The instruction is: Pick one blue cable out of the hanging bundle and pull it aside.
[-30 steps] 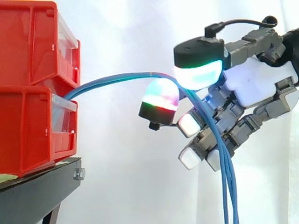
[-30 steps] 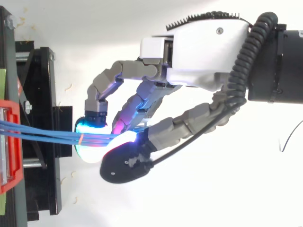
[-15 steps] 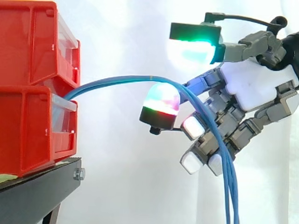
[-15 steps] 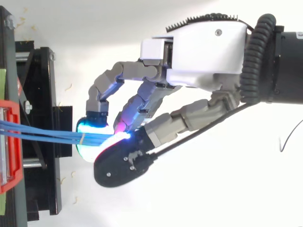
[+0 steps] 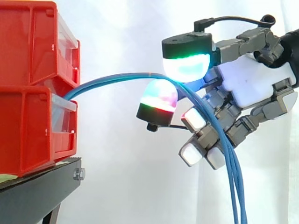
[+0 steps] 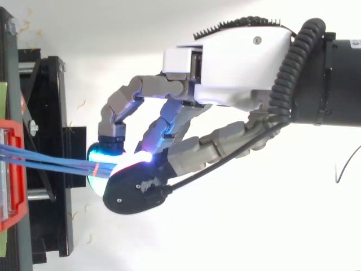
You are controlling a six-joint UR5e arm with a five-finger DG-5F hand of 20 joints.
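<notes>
Two red bins are stacked at the left on a black stand. The blue cables leave the front of the lower bin as a tight bundle, rise in a shallow arc to the right and then drop steeply out of the bottom of the side view, before the white curtain. In the top view the cables run level from the bin to the fingertips.

At the crest of the arc they lie over a many-coloured fingertip, and the green-glowing thumb pad bears down on them from above, with no gap to see. The hand thus pinches the cables, its other fingers curled behind the falling strands. How many strands sit in the pinch cannot be told.
</notes>
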